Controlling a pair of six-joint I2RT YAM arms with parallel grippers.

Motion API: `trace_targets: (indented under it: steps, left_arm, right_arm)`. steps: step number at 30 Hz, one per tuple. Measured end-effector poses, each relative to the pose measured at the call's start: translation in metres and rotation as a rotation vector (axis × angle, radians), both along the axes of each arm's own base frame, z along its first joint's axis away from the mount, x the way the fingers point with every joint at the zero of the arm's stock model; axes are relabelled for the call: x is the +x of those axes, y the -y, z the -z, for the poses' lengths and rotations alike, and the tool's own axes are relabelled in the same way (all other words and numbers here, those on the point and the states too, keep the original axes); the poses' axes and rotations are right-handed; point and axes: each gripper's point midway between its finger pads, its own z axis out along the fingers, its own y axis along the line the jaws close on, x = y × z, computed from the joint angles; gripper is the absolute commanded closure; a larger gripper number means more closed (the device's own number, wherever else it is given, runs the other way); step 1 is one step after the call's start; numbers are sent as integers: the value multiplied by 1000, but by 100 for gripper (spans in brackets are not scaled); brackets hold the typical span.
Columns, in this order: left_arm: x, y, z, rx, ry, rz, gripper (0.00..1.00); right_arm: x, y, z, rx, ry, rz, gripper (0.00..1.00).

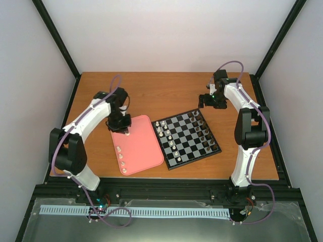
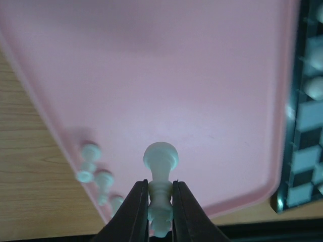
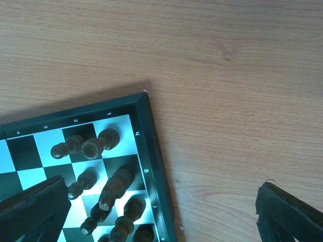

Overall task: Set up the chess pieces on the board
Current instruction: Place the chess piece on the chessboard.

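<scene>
The left end effector (image 2: 160, 190) pinches one cream chess piece (image 2: 160, 160) by its stem above the pink tray (image 2: 176, 75), where more pale pieces (image 1: 120, 157) line the left edge, while the right end effector (image 3: 159, 209) hangs wide open over the table just past the board's far right corner.

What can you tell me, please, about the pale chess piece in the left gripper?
The cream-white, plastic-looking chess piece has a round head, a ringed stem and a flared base. The left gripper is shut on its stem, base past the fingertips, over the pink rounded tray. There is no contact with the tray.
</scene>
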Motion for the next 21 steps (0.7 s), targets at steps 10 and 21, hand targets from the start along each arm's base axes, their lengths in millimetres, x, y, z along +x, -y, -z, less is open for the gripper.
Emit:
trace_targets:
  steps: [10,21]
  left_arm:
    - [-31,110,-10,-35,-21,308,99]
    - [-14,173,19,-9,-50,422,99]
  right_arm:
    - [0,2,1,-14,0,4,0]
    - [0,3,1,-17,0,5,0]
